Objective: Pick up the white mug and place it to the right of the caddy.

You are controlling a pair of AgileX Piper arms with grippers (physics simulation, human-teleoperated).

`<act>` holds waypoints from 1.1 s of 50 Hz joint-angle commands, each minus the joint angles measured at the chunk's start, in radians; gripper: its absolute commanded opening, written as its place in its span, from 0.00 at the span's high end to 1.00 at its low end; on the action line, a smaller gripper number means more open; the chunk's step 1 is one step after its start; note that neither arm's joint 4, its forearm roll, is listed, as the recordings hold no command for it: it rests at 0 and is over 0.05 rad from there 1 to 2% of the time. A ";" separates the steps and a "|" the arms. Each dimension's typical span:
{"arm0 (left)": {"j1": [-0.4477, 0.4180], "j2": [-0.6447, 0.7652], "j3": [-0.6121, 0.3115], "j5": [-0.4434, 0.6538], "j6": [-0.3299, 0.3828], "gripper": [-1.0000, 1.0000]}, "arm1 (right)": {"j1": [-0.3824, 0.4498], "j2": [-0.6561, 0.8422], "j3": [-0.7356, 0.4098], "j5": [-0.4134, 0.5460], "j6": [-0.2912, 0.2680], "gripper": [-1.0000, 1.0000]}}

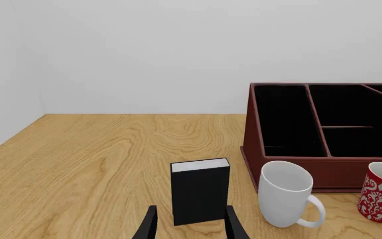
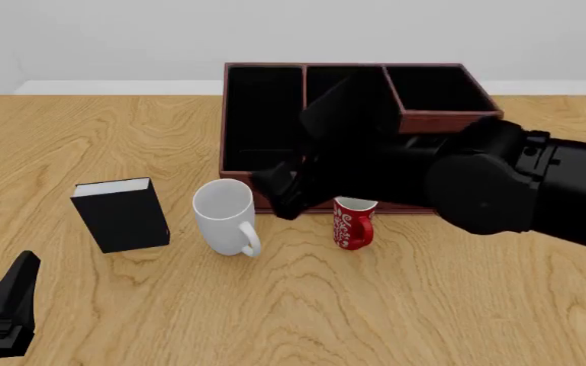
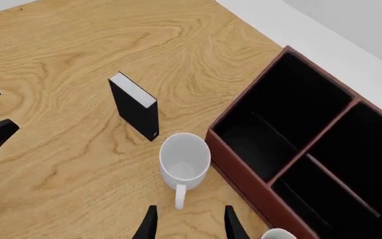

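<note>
Right gripper (image 3: 187, 224) parted and empty, fingertips either side of the white mug's loop handle in the right wrist view, above it and touching nothing; judged to be lining up over the mug for a grasp, mug not yet lifted. Right arm (image 2: 497, 183) reaching in across the front of the caddy (image 2: 262, 114), its bulk hiding much of the caddy's near wall in the front view. White mug (image 2: 223, 216) upright on the wooden table (image 2: 426, 305), just in front of the caddy's left end, mouth open upward, handle turned toward the arms' side, which leaves rim and handle both free for a grip from above. Red mug with a white swirling pattern also upright in front of the caddy, to the right of the white mug and near the right gripper, so a likely thing to knock on the way in. Small black book (image 2: 122, 215) standing on end well left of the caddy, beyond the white mug. Left gripper (image 1: 189, 226) low at the near edge of the table, far to the left of the caddy, fingers spread, holding nothing, facing the book's broad cover in the left wrist view; seemingly parked clear of the work. Table to the right of the caddy largely hidden behind the right arm.
</note>
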 commanded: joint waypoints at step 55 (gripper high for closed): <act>0.000 0.000 0.000 0.000 0.000 0.00 | 0.007 0.173 0.005 -0.081 0.046 0.00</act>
